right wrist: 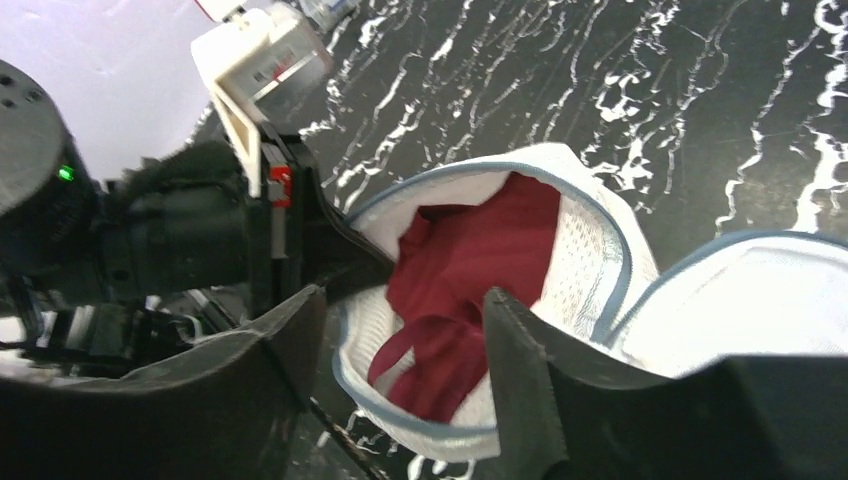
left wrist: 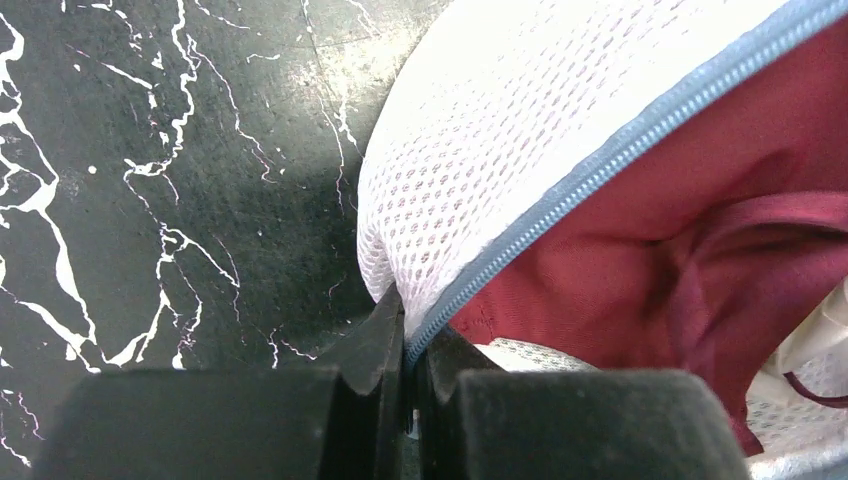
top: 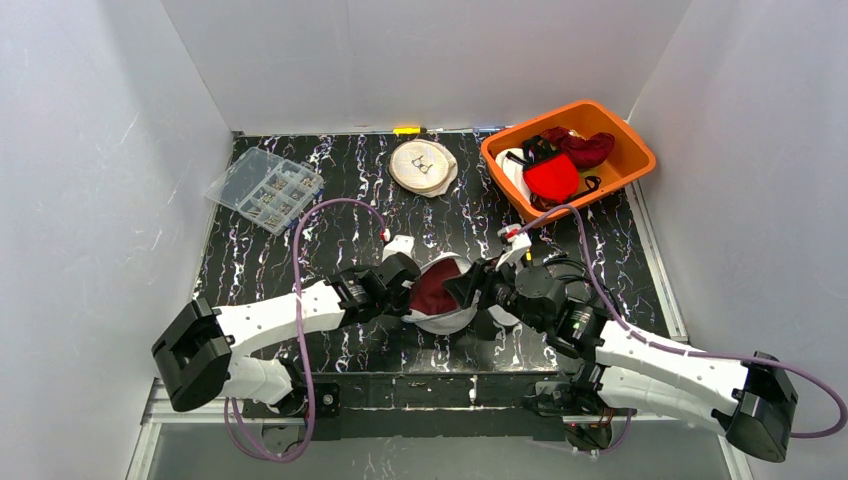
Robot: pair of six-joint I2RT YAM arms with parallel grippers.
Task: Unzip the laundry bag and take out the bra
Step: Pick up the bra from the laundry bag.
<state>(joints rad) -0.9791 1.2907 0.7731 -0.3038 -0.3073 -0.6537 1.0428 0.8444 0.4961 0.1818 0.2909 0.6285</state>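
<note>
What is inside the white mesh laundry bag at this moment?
A dark red bra lies inside the unzipped laundry bag, visible through the opening. Anything under the bra is covered and cannot be seen.

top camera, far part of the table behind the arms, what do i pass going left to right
clear plastic compartment box → round cream-white flat disc → orange plastic bin holding red and white garments

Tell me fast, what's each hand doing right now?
Left hand: closed, pinching the laundry bag at its zipper edge.
Right hand: open over the bra, gripping nothing.
</note>
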